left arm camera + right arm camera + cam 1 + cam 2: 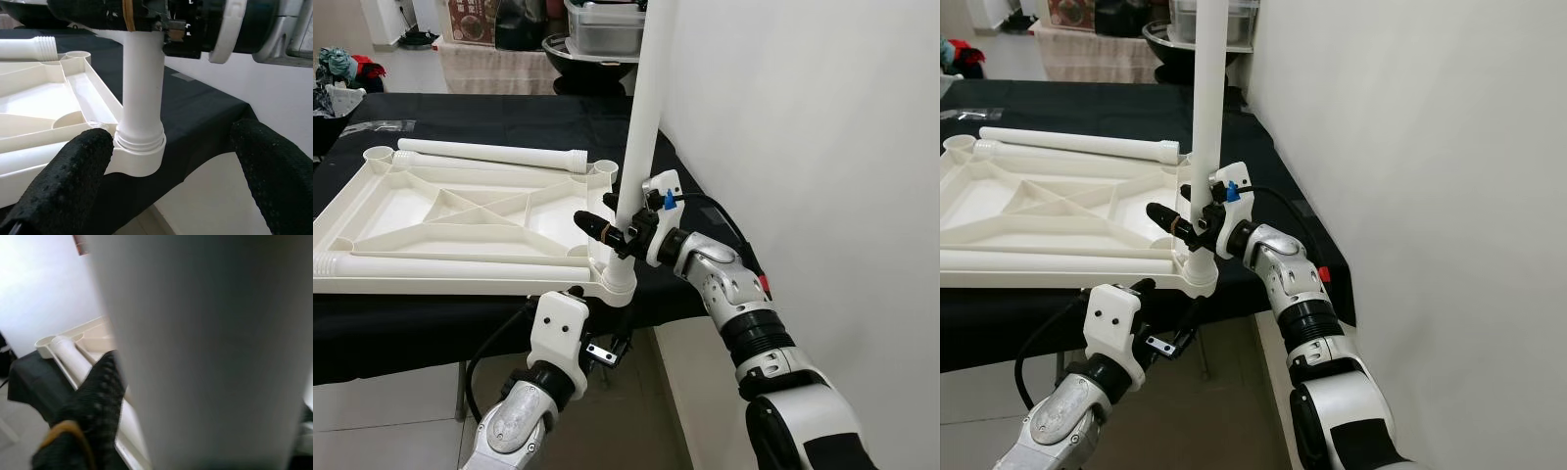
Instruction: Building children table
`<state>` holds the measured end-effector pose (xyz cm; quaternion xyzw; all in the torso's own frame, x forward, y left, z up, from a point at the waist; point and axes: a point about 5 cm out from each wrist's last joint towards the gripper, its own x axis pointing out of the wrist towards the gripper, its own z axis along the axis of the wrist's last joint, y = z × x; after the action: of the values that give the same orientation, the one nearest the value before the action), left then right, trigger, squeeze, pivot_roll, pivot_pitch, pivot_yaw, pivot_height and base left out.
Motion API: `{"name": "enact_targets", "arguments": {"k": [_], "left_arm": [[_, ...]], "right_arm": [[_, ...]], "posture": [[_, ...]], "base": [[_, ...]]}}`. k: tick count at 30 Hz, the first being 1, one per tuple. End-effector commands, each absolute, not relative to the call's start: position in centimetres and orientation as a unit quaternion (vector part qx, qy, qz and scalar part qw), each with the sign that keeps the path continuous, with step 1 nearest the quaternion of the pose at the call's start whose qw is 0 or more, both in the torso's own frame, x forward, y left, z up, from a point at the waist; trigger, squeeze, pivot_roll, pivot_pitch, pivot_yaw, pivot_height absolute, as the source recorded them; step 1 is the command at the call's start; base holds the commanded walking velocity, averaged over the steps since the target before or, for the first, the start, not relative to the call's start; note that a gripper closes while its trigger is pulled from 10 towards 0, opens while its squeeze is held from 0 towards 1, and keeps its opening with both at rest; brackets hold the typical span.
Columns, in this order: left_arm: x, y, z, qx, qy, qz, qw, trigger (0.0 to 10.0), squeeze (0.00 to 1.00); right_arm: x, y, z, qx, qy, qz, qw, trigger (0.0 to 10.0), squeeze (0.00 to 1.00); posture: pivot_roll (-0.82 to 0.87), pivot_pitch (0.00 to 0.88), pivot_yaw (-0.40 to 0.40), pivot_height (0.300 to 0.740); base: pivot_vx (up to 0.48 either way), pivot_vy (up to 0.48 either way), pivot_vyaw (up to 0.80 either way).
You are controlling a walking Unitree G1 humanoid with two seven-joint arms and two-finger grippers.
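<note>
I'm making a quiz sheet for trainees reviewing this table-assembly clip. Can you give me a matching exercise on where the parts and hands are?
Column one:
1. upright leg
2. loose leg
3. left hand
4. right hand

Column two:
A. open, below the tabletop's near corner socket
B. lying across the tabletop's far edge
C. closed around a leg above the socket
D. standing in the near right corner socket

Pairs: 1-D, 2-B, 3-A, 4-C

Silver jointed arms, white wrist housings, black cables, textured black fingers point(63, 181)
</note>
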<state>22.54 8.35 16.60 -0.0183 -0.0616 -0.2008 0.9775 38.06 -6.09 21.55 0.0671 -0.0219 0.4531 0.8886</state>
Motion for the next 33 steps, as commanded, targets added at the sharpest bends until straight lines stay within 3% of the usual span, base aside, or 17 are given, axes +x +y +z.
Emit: {"name": "enact_targets", "arguments": {"k": [1,4,5,6,7,9,10,12,18,19,20,21,25,26,30,31,33], "left_arm": [[22.3,8.3,16.3,-0.015,-0.052,-0.2,0.978,10.0,0.0],[22.4,8.3,16.3,-0.013,-0.051,-0.198,0.979,10.0,0.0],[22.4,8.3,16.3,-0.013,-0.051,-0.198,0.979,10.0,0.0],[22.4,8.4,16.3,-0.012,-0.051,-0.196,0.979,10.0,0.0],[22.4,8.4,16.3,-0.012,-0.051,-0.196,0.979,10.0,0.0],[22.4,8.4,16.3,-0.012,-0.05,-0.195,0.979,10.0,0.0],[22.4,8.4,16.3,-0.012,-0.05,-0.195,0.979,10.0,0.0],[22.5,8.4,16.3,-0.011,-0.051,-0.195,0.979,10.0,0.0],[22.6,8.4,16.2,-0.01,-0.051,-0.195,0.98,10.0,0.0],[22.6,8.4,16.2,-0.01,-0.051,-0.194,0.98,10.0,0.0],[22.6,8.4,16.2,-0.01,-0.051,-0.194,0.98,10.0,0.0],[22.6,8.4,16.2,-0.011,-0.051,-0.194,0.98,10.0,0.0],[22.5,8.4,16.2,-0.01,-0.05,-0.193,0.98,10.0,0.0],[22.5,8.4,16.1,-0.01,-0.05,-0.193,0.98,10.0,0.0],[22.5,8.4,16.1,-0.009,-0.049,-0.193,0.98,10.0,0.0],[22.6,8.4,16.1,-0.009,-0.05,-0.192,0.98,10.0,0.0],[22.6,8.4,16.2,-0.008,-0.051,-0.19,0.98,10.0,0.0]], "right_arm": [[38.2,-5.2,21.7,0.073,-0.017,0.448,0.891,0.0,0.0],[39.5,-6.1,21.8,0.064,-0.016,0.329,0.942,0.0,0.0],[39.5,-6.1,21.8,0.064,-0.016,0.329,0.942,0.0,0.0],[40.2,-7.1,21.7,0.06,-0.01,0.245,0.968,0.0,0.0],[40.2,-7.1,21.7,0.06,-0.01,0.245,0.968,0.0,0.0],[40.8,-8.9,21.5,0.048,-0.005,0.131,0.99,0.0,0.0],[40.8,-8.9,21.5,0.048,-0.005,0.131,0.99,0.0,0.0],[40.9,-10.7,21.3,0.044,-0.003,0.021,0.999,0.0,0.0],[40.1,-11.0,20.3,0.061,0.016,-0.083,0.995,0.0,0.0],[39.9,-10.5,20.2,0.065,0.019,-0.081,0.994,2.8,0.0],[39.9,-10.5,20.2,0.065,0.019,-0.081,0.994,2.8,0.0],[39.9,-9.8,20.2,0.073,0.018,-0.069,0.995,10.0,0.0],[39.8,-8.4,21.0,0.089,-0.01,-0.023,0.996,10.0,0.0],[39.8,-7.8,21.5,0.094,-0.027,-0.005,0.995,10.0,1.0],[39.6,-7.0,22.9,0.106,-0.074,0.044,0.991,10.0,1.0],[39.6,-6.8,23.4,0.116,-0.087,0.079,0.986,10.0,0.0],[39.6,-6.1,23.7,0.149,-0.082,0.181,0.969,10.0,0.0]], "posture": [[0.08,0.082,-0.135,0.74],[0.08,0.082,-0.136,0.74],[0.08,0.082,-0.136,0.74],[0.08,0.081,-0.134,0.74],[0.08,0.081,-0.134,0.74],[0.08,0.08,-0.135,0.74],[0.08,0.08,-0.135,0.74],[0.08,0.079,-0.134,0.74],[0.08,0.076,-0.134,0.74],[0.08,0.075,-0.134,0.74],[0.08,0.075,-0.134,0.74],[0.08,0.075,-0.134,0.74],[0.07,0.07,-0.131,0.74],[0.07,0.07,-0.131,0.74],[0.07,0.066,-0.13,0.74],[0.08,0.066,-0.134,0.74],[0.08,0.062,-0.132,0.74]], "base": [[0.0,0.0,0.0],[0.0,0.0,0.0],[0.0,0.0,0.0],[0.0,0.0,0.0],[0.0,0.0,0.0],[0.0,0.0,0.0],[0.0,0.0,0.0],[0.0,0.0,0.0],[0.0,0.0,0.0],[0.0,0.0,0.0],[0.0,0.0,0.0],[0.0,0.0,0.0],[0.0,0.0,0.0],[0.0,0.0,0.0],[0.0,0.0,0.0],[0.0,0.0,0.0],[0.0,0.0,0.0]]}}
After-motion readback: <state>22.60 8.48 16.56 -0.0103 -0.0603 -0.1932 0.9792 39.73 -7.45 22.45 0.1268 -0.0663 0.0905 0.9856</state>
